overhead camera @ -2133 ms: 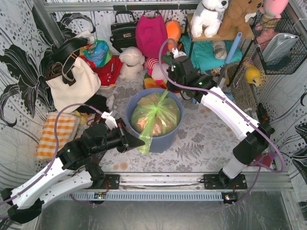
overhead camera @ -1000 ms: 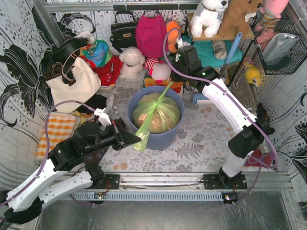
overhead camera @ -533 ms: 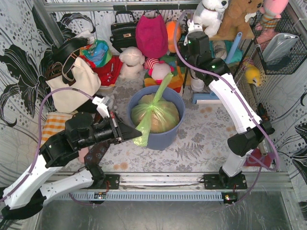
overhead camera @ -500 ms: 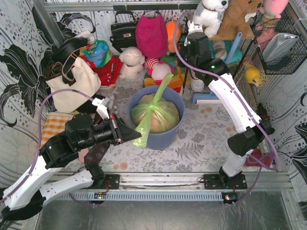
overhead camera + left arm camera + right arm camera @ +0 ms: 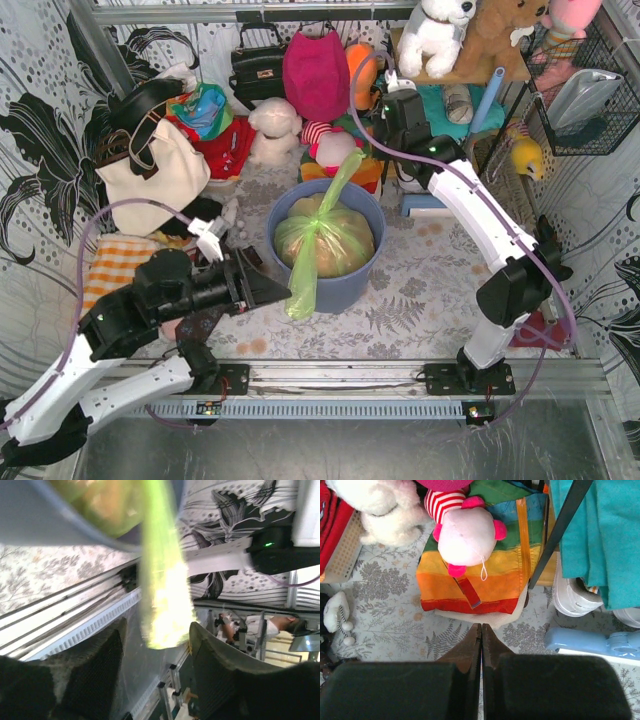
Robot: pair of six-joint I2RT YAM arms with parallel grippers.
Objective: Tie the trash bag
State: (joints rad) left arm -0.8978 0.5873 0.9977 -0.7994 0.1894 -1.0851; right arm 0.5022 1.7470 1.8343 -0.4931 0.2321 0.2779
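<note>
The trash bag (image 5: 325,238) sits in the blue-grey bin (image 5: 355,292), and I judge its neck already cinched once. My left gripper (image 5: 155,628) stands open around the loose near tail. My right gripper (image 5: 481,627) is closed, with no plastic showing. Next I must pinch both tails for a second knot.
</note>
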